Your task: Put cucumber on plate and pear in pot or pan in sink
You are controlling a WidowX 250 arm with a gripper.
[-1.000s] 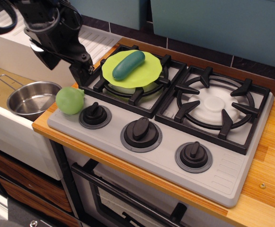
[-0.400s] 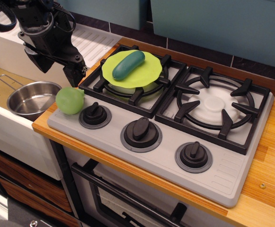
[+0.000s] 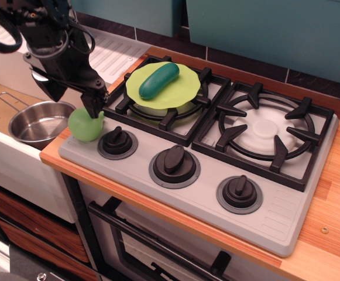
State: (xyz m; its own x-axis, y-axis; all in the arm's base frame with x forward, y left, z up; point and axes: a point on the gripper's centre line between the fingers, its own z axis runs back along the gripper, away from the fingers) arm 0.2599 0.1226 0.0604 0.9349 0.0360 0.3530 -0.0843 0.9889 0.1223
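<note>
**Tool drops onto the pear at the stove's corner**

A toy kitchen fills the view: teal cabinet fronts at the back, a wooden table point(image 3: 333, 193) carrying a grey two-burner stove point(image 3: 216, 175), and the white sink point(image 3: 6, 152) set in to the left. In the sink's tan basin stands the steel saucepan point(image 3: 38, 122), empty, its wire handle pointing away to the left. The lime-green plate point(image 3: 181, 88) lies on the left burner grate with the cucumber point(image 3: 158, 80) already on it, so that half of the task looks done.

The pear point(image 3: 85, 124) sits at the stove's front-left corner, just beside the left knob and close to the saucepan's rim. Over the past second the black arm has come down; its tool point(image 3: 92, 108) now meets the top of the pear. One dark finger shows against the fruit; the tool is parted wide. A grasp of the pear seems imminent, followed by a short carry to the saucepan.
</note>
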